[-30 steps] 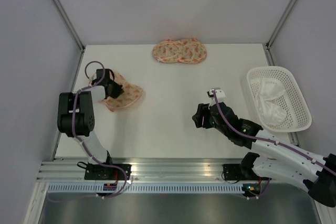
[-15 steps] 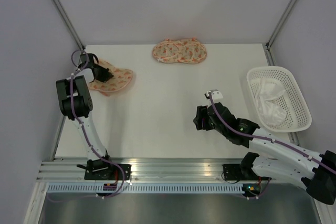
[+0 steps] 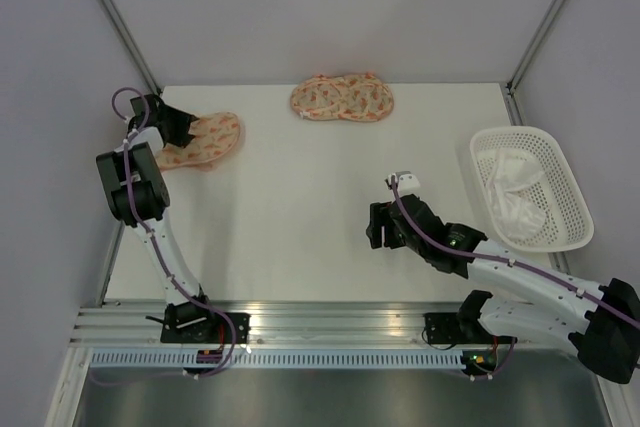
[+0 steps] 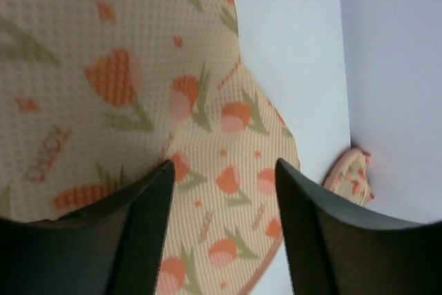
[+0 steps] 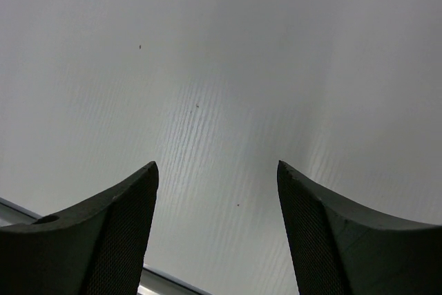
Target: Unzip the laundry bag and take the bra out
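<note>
Nearest, saw right gripper (image 3: 374,226) spread, empty, over table (image 3: 300,207) at lower centre. Upper left, saw left gripper (image 3: 172,127) spread too, over paler pouch's (image 3: 208,137) end. Farthest, placed bag (image 3: 342,98) top centre, long axis left-right, up-frame from right gripper, rightward of left.

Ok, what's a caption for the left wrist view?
Left claw open just above the tulip-print laundry bag, with a second pouch lying by the wall.

White table (image 3: 300,207) bears laundry bag (image 3: 342,98), paler pouch (image 3: 205,140), basket (image 3: 530,187).
</note>
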### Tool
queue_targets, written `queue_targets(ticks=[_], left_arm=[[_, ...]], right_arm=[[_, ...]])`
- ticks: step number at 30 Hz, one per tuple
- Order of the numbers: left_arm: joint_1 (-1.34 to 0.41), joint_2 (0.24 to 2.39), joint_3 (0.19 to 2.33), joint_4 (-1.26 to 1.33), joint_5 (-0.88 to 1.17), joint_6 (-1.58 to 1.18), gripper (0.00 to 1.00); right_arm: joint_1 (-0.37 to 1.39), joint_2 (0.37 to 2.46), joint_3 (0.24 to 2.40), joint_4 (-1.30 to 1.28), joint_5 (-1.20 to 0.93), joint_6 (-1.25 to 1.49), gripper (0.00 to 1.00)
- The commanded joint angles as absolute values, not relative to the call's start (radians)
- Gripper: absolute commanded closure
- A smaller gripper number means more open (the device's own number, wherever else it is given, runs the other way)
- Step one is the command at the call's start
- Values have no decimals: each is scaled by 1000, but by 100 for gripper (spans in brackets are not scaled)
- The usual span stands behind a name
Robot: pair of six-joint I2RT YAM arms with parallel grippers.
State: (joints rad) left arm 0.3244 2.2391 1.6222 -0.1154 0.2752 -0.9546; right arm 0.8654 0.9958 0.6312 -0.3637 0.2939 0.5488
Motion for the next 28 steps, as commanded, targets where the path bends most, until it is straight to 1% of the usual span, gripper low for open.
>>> queue_targets(ticks=[1, 2, 6, 7, 10, 12, 13, 15, 16, 17, 18, 24, 28], left_arm=[[310, 2086, 1537, 14, 298, -948, 34], [301, 2035, 1517, 38, 288, -940, 24], [252, 1884, 1390, 64, 290, -908, 22], [235, 1859, 1340, 60, 291, -901, 20], [146, 1740, 1225, 60, 302, -873, 20], [48, 1654, 1157, 58, 302, -848, 20], [-34, 1629, 1102, 57, 334, -833, 20], [-110, 1577, 1036, 69, 350, -810, 20], [-150, 1531, 975, 68, 357, -798, 20], [-226, 1504, 944, 72, 359, -789, 20], [-265, 1477, 915, 74, 353, -767, 20], [-492, 1260, 665, 72, 357, -756, 21], [-598, 1140, 594, 43, 318, -739, 22]], right_arm=[[859, 1015, 647, -321, 295, 532, 25], [858, 1019, 646, -310, 291, 534, 24], [857, 982, 614, -275, 282, 545, 21], [857, 968, 608, -265, 279, 551, 20], [857, 901, 595, -245, 281, 558, 19], [857, 845, 592, -253, 294, 568, 18], [856, 827, 591, -262, 301, 569, 18], [854, 778, 583, -275, 311, 572, 17], [854, 764, 583, -282, 324, 575, 13], [856, 738, 583, -305, 331, 587, 6], [856, 727, 583, -317, 339, 586, 2], [856, 673, 578, -379, 393, 607, 2], [854, 664, 561, -344, 425, 643, 2]])
